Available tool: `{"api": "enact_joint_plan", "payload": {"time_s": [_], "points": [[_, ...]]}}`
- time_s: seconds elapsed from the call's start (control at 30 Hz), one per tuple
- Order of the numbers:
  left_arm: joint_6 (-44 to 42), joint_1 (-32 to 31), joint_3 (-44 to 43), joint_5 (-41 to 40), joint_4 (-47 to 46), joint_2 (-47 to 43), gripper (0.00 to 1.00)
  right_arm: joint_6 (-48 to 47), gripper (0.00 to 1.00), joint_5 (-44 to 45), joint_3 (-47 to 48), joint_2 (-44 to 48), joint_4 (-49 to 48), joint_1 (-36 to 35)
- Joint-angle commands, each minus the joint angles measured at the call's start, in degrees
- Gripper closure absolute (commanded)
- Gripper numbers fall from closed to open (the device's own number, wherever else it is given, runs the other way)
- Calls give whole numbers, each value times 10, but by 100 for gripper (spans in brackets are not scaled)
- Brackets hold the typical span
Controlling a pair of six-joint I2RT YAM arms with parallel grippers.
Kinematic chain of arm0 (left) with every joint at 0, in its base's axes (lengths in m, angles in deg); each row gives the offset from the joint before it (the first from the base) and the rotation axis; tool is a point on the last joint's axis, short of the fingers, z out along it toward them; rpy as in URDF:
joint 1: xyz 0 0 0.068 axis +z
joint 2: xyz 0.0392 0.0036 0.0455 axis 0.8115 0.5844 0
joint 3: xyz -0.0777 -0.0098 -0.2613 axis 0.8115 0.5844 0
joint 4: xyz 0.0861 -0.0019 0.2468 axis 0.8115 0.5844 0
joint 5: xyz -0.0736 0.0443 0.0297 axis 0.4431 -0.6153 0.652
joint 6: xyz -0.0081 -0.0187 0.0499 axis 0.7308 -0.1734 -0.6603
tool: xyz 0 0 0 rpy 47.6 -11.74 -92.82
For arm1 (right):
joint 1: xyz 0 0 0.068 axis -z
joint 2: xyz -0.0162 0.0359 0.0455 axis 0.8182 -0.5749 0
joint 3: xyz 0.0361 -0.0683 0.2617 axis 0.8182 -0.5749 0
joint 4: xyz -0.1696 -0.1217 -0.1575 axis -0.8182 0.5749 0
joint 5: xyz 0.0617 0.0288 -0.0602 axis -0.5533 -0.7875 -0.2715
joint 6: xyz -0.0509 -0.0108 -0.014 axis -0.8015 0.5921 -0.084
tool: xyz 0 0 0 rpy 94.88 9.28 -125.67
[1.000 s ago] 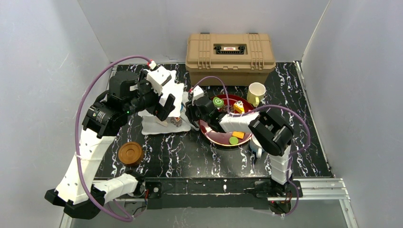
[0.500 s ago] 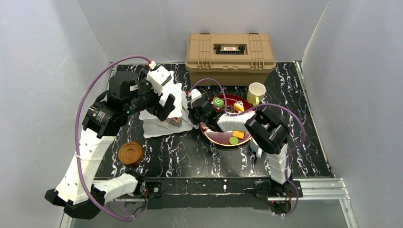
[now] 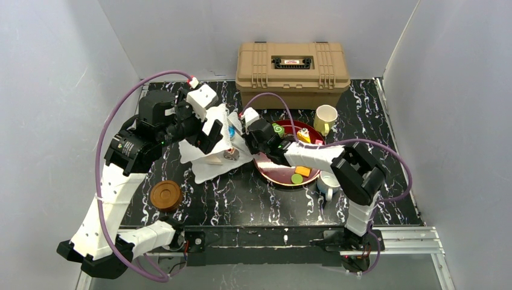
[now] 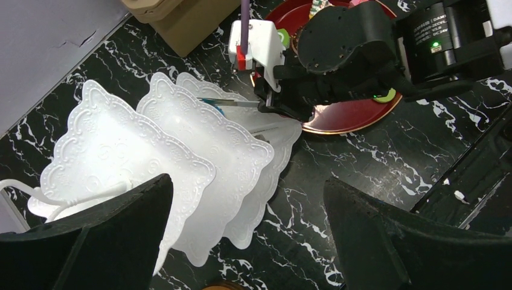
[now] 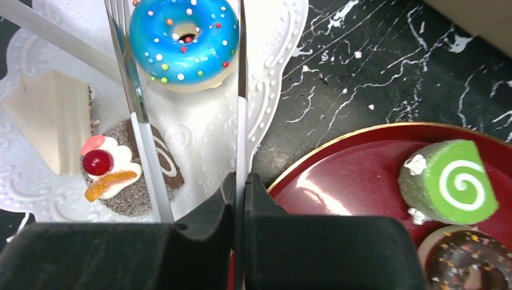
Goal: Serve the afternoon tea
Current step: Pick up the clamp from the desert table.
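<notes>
The white three-tier stand leans over, and its tiers fan out in the left wrist view. My right gripper is shut on thin metal tongs. The tong blades straddle a blue sprinkled donut over a stand tier. A cream wedge cake and a chocolate cake with a cherry lie on that tier. My left gripper hangs wide open above the stand and holds nothing. The green roll and a chocolate donut sit on the dark red tray.
A tan case stands at the back. A cream-yellow mug sits behind the tray, and a white mug stands under my right arm. A brown coaster lies near left. An orange cake and a green disc rest on the tray.
My right gripper has shut on the tongs and moved slightly by the stand with the blue donut. The stand has tipped.
</notes>
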Motion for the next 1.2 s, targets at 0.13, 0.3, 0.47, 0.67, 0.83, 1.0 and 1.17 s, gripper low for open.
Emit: {"api": "enact_joint_plan", "payload": {"time_s": [0.13,0.3,0.47,0.67,0.83,1.0,1.17], "points": [[0,2,-7,12,-5,-6,7,-27,94,18,-38,36,-57,-7],[-8,2,5,7,-9,-4,7,-2,93,12,-56,24,-46,-7],[-20,2,20,-11,-20,-7,8,10,89,8,-79,40,-61,-7],[-21,2,16,-11,-17,-9,8,15,62,12,-86,48,-54,-7],[-19,2,14,-9,-17,-7,8,26,52,19,-110,68,-52,-7],[-19,2,12,-6,-17,-6,8,33,58,13,-130,101,-40,-7],[-19,2,12,-8,-17,-6,8,30,62,-12,-146,115,-31,-7]]}}
